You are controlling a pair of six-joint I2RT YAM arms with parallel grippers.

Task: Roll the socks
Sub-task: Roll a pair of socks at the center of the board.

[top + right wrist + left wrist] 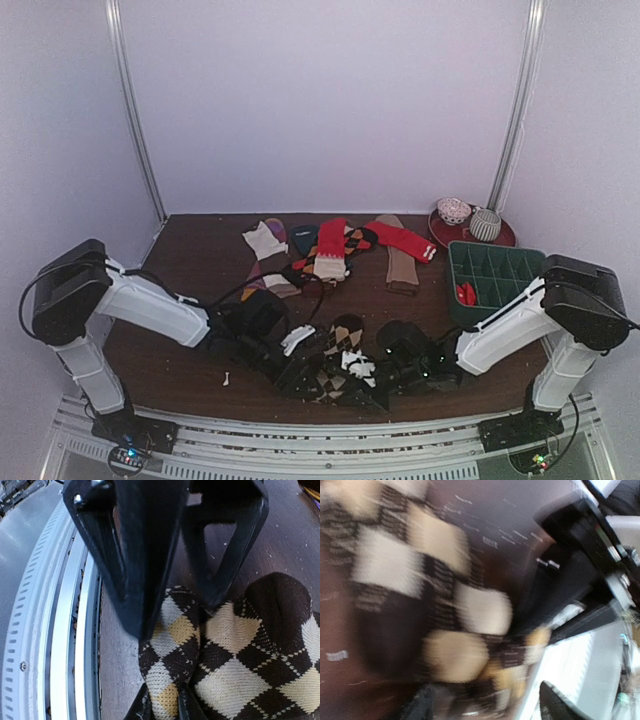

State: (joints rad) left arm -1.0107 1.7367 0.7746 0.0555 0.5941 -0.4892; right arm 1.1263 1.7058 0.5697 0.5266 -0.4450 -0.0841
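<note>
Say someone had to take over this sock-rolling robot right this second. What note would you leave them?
Left gripper: open, by the brown argyle sock near the front of the table.
Right gripper: shut on a fold of that sock.
Red sock: lying flat at the back, among other socks.
Done: neither sock is rolled.
Left: roll both.

Our left arm (150, 310) and right arm (500, 335) both reach low toward the middle, wrists close together. Our left gripper (485, 707) stands spread wide, while our right gripper (164, 707) pinches a fold of the argyle sock (240, 670).
</note>
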